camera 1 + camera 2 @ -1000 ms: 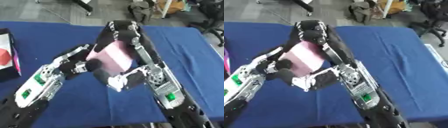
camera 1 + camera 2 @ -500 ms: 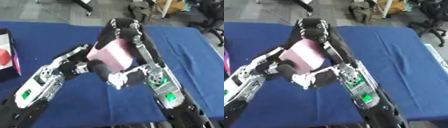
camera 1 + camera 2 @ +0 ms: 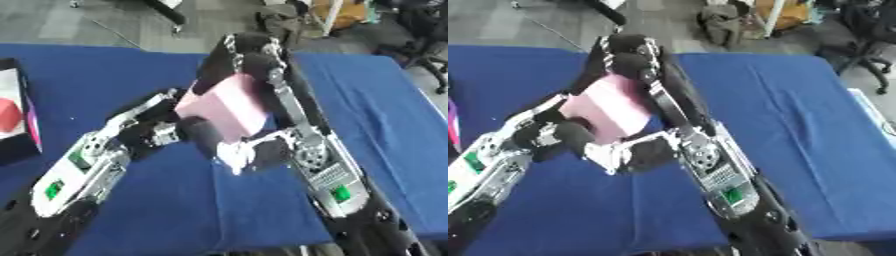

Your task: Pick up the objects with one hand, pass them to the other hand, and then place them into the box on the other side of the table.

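A pink block (image 3: 226,106) hangs above the blue table (image 3: 376,100), held between both hands. My right hand (image 3: 248,54) is at the block's top, with its fingers curled over the upper edge. My left hand (image 3: 164,131) comes in from the left and meets the block's lower left side, fingers along the block's left edge, while my right thumb lies across its lower front. The box (image 3: 16,114) lies at the left edge of the table; it is black with a white inside and has a red thing in it.
My right forearm (image 3: 315,165) crosses the middle of the view from the lower right. Chairs and bags stand on the floor beyond the table's far edge (image 3: 367,20). Bare blue cloth lies to the right of the arms.
The right hand's thumb stays across the block's lower front. The block and the right hand have hardly moved.
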Controlling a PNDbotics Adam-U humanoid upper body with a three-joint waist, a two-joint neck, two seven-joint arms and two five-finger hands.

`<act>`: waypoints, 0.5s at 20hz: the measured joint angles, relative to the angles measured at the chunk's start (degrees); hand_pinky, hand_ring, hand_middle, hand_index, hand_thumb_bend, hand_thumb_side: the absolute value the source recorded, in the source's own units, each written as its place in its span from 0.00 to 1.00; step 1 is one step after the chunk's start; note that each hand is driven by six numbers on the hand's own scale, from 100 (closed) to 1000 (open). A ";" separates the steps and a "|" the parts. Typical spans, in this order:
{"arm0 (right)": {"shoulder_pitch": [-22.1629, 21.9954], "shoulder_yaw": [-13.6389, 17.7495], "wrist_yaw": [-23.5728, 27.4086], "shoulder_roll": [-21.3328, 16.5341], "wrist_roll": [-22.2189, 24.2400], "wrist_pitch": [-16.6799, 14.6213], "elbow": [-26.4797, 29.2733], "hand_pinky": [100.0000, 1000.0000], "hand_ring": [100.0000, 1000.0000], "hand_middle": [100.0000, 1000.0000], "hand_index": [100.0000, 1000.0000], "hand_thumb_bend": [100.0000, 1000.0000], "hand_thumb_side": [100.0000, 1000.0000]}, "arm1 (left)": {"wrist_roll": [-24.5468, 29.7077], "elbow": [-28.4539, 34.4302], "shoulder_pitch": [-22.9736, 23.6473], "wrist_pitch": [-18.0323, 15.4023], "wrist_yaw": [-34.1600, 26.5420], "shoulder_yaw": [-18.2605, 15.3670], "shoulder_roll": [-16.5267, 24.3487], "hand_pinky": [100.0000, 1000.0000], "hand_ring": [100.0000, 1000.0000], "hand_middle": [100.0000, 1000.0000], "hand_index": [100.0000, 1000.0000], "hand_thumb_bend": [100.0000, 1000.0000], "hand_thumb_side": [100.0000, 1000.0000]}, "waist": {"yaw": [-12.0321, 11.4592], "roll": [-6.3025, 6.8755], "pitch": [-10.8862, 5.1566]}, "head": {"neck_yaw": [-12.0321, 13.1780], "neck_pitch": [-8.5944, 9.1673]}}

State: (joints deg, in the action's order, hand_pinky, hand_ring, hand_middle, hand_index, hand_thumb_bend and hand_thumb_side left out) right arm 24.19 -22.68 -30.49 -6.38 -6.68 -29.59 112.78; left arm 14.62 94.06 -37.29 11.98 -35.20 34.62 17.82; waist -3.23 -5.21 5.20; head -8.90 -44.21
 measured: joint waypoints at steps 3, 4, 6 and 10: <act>-0.03 0.00 0.73 0.00 -0.22 0.33 0.00 0.32 0.36 0.25 0.31 0.17 0.51 | -0.09 0.10 0.03 0.07 -0.17 -0.03 -0.18 0.61 0.42 0.21 0.31 0.02 0.31 | -0.01 -0.02 -0.01 | 0.01 0.00; -0.05 0.00 0.94 0.00 -0.32 0.46 0.00 0.31 0.36 0.25 0.30 0.17 0.51 | -0.09 0.13 0.03 0.07 -0.19 -0.04 -0.21 0.62 0.45 0.25 0.34 0.06 0.31 | -0.01 -0.02 -0.02 | 0.01 0.00; -0.07 0.00 1.09 0.00 -0.47 0.60 0.00 0.31 0.36 0.25 0.30 0.17 0.51 | -0.09 0.22 0.03 0.07 -0.20 -0.08 -0.25 0.62 0.47 0.29 0.37 0.11 0.32 | -0.01 -0.02 -0.06 | 0.03 0.00; -0.25 0.00 1.41 0.00 -0.83 0.80 0.00 0.31 0.36 0.24 0.30 0.17 0.51 | 0.09 0.28 0.05 -0.04 -0.15 -0.15 -0.65 0.63 0.50 0.33 0.41 0.17 0.33 | -0.02 -0.02 -0.11 | 0.07 0.00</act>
State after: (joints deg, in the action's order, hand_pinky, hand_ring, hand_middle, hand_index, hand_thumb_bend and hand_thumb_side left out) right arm 23.95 -22.68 -29.08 -6.38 -7.50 -28.79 112.78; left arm 14.71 94.34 -37.24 11.95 -35.35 34.47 17.18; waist -3.25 -5.23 5.09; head -8.83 -44.21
